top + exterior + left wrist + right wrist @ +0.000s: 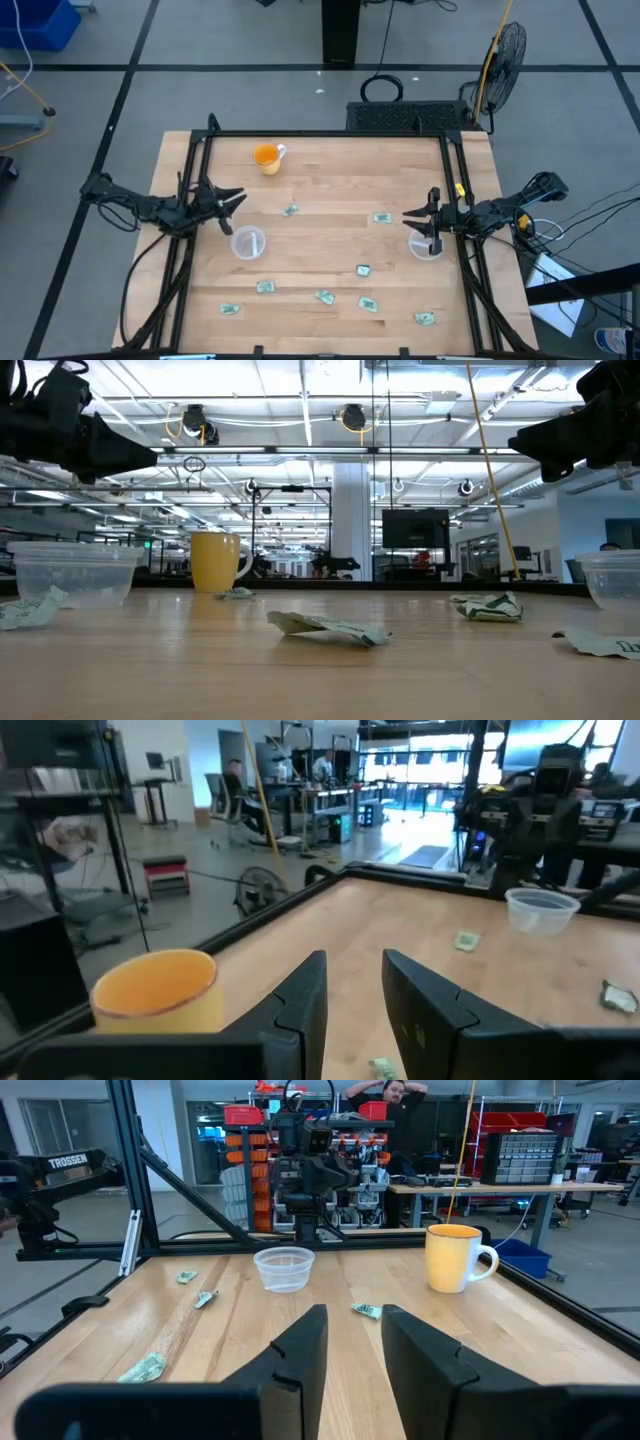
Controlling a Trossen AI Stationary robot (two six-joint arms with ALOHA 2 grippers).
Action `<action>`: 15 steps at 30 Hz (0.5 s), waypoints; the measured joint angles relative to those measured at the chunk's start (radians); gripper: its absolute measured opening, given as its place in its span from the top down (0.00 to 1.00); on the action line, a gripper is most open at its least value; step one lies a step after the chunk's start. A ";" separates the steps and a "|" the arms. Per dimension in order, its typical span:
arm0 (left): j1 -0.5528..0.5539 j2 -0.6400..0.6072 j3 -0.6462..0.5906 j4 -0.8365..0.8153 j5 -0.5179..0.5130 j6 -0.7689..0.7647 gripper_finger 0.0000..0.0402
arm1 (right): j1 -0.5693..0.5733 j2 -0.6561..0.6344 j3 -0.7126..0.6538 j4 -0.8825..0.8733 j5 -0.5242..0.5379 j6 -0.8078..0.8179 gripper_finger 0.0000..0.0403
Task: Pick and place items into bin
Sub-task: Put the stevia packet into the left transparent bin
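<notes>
Several tiny green-and-white packets lie flat on the wooden table: one [290,210] near the middle, one [382,217] right of it, the others along the near half [325,296]. My left gripper [234,197] hovers open above the table's left side, beyond a clear cup [248,242] and near the orange mug [266,156]. My right gripper [408,214] hovers open at the right side, over a second clear cup [427,244]. In the left wrist view the gripper [355,1010] points across the table past the mug [160,990]. In the right wrist view the gripper [352,1360] faces a packet [367,1311].
A black frame [330,134] runs around the table's far edge and sides. Both cups stand upright on their bases. In the low view both grippers hang well above the tabletop [320,670], with packets [325,628] scattered between the cups. A person sits in the room behind [385,1095].
</notes>
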 joint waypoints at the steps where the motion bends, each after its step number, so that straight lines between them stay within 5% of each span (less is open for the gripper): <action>1: 0.000 0.000 0.000 0.000 0.008 -0.001 0.74 | 0.000 0.000 0.000 0.000 0.000 0.000 0.77; 15: 0.005 0.000 0.000 0.214 -0.101 0.222 0.74 | 0.000 0.000 0.000 0.000 0.000 0.000 0.77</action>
